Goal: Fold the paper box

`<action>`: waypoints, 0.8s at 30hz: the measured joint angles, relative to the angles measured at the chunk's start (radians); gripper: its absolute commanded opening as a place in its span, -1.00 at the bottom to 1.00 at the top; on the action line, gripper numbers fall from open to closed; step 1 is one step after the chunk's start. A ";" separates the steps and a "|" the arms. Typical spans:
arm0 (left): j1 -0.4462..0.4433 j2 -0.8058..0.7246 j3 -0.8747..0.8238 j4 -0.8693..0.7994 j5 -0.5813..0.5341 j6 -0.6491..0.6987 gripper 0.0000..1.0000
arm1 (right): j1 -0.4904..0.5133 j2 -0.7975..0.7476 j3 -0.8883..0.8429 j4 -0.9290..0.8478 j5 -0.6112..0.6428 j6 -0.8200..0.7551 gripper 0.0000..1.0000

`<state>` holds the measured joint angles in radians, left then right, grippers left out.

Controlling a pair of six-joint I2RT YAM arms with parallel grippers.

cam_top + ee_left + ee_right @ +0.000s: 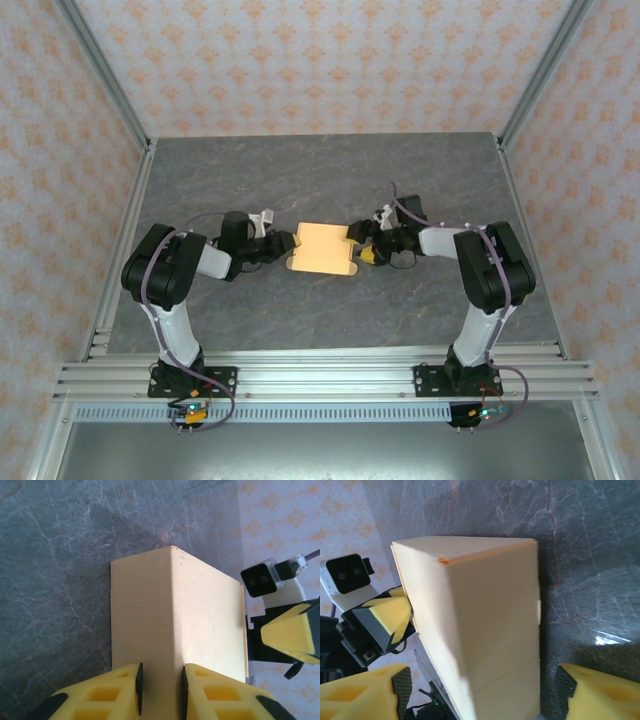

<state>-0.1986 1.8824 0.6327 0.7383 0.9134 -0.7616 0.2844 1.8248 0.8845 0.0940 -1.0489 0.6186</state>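
Top view: the paper box (321,247) is seen lying on the grey table (300,170), between the left claw (283,243) and the right claw (358,247), one at each end.

Left wrist: the left claw (161,680) is clenched on the box's near edge. A folded ridge is pinched there, and the rest of the box extends ahead.

Right wrist: the right claw (482,685) is released, jaws wide. The box is straddled, with a gap noted on either side.
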 measured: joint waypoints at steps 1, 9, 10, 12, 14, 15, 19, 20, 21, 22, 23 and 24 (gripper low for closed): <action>0.005 0.006 0.000 0.014 0.003 -0.006 -0.53 | -0.002 0.002 0.001 0.002 -0.006 0.003 0.54; 0.024 0.012 -0.021 0.067 0.011 -0.030 -0.52 | 0.001 0.013 0.001 0.045 -0.020 0.043 0.54; 0.024 0.011 -0.021 0.065 0.011 -0.030 -0.52 | 0.003 0.014 0.001 0.056 -0.022 0.054 0.54; 0.025 0.007 -0.021 0.058 0.007 -0.026 -0.52 | 0.009 0.016 0.001 0.087 -0.022 0.076 0.51; 0.025 0.002 -0.021 0.050 0.003 -0.023 -0.51 | 0.022 0.022 0.001 0.136 -0.022 0.117 0.45; 0.025 0.000 -0.021 0.046 0.002 -0.023 -0.50 | 0.030 0.027 -0.001 0.170 -0.021 0.144 0.41; 0.025 -0.004 -0.021 0.037 -0.003 -0.023 -0.48 | 0.051 0.057 -0.032 0.352 -0.022 0.281 0.20; 0.025 -0.004 -0.021 0.036 -0.004 -0.023 -0.48 | 0.052 0.067 -0.042 0.394 -0.022 0.314 0.14; 0.025 -0.005 -0.021 0.035 -0.004 -0.023 -0.47 | 0.053 0.074 -0.049 0.420 -0.021 0.340 0.04; 0.025 -0.010 -0.021 0.029 -0.006 -0.023 -0.46 | 0.053 0.079 -0.057 0.446 -0.022 0.361 -0.07; 0.025 -0.019 -0.021 0.018 -0.011 -0.023 -0.45 | 0.053 0.081 -0.063 0.468 -0.023 0.379 -0.12; 0.025 -0.027 -0.021 0.008 -0.018 -0.023 -0.43 | 0.054 0.081 -0.066 0.482 -0.023 0.392 -0.14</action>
<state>-0.1738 1.8553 0.6113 0.7460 0.8955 -0.7845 0.3386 1.9057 0.8185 0.5762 -1.0714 1.0103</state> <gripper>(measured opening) 0.270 0.470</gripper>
